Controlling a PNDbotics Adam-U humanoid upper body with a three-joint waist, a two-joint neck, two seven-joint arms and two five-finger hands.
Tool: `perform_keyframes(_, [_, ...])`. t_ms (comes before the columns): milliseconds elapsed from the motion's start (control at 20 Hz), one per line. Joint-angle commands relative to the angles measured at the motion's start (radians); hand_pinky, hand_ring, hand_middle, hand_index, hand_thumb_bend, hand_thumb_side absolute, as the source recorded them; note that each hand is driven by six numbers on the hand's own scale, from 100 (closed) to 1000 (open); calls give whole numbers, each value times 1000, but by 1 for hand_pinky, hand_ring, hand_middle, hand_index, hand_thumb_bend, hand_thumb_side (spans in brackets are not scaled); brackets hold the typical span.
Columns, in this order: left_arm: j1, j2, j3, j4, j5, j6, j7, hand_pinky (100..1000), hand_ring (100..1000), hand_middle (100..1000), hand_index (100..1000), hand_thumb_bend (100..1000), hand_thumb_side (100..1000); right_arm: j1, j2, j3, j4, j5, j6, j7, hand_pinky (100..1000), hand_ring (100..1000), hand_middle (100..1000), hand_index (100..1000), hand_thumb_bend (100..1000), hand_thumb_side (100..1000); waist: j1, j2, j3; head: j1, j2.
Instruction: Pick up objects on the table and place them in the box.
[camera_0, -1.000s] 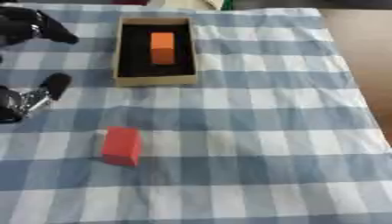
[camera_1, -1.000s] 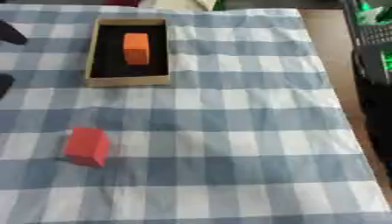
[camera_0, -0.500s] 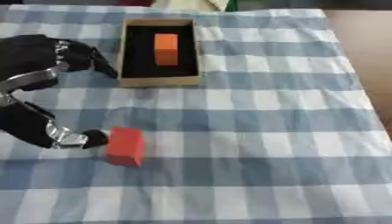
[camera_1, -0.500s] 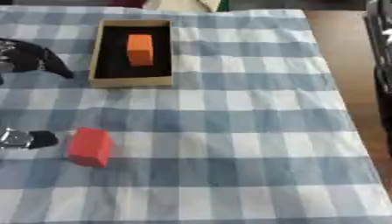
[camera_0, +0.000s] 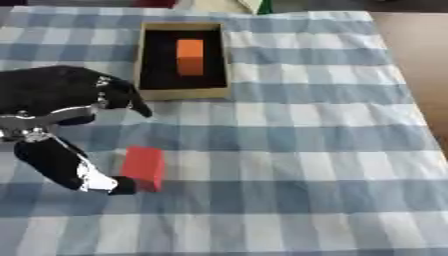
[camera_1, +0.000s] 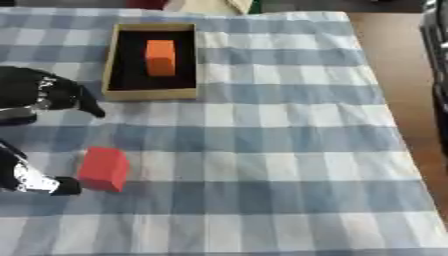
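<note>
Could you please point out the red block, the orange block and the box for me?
red block (camera_0: 144, 167), left eye view, on its top face.
orange block (camera_0: 190, 54), left eye view, on its top face.
box (camera_0: 184, 93), left eye view, on its near cardboard wall.

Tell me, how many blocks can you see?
2. An orange block lies inside the box, and a red block sits on the checked tablecloth beside the left hand.
</note>
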Motion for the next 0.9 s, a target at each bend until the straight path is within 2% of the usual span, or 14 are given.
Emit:
perform_keyframes(50, [-14, 5, 0, -13, 5, 38, -11, 833, 811, 763, 877, 523, 641, -5, -30, -12, -15, -9, 1, -5, 842, 789, 505, 728, 120, 731, 2, -17, 2, 3, -8])
perform_keyframes(300, [-3, -8, -8, -13, -4, 58, -17, 837, 822, 777, 878, 531, 625, 7, -30, -14, -15, -17, 5, -2, 842, 785, 501, 724, 115, 746, 0, -14, 3, 4, -10])
perform_keyframes(750, [16, -18, -9, -13, -24, 58, -33, 849, 835, 785, 883, 543, 664, 30, -30, -26, -15, -28, 14, -10, 845, 781, 496, 716, 104, 757, -1, -4, 2, 4, -18])
perform_keyframes(900, [18, -20, -10, -13, -30, 60, -45, 853, 842, 790, 885, 557, 647, 37, -29, -32, -15, -31, 17, -20, 846, 780, 494, 715, 103, 757, 0, -2, 0, 4, -24])
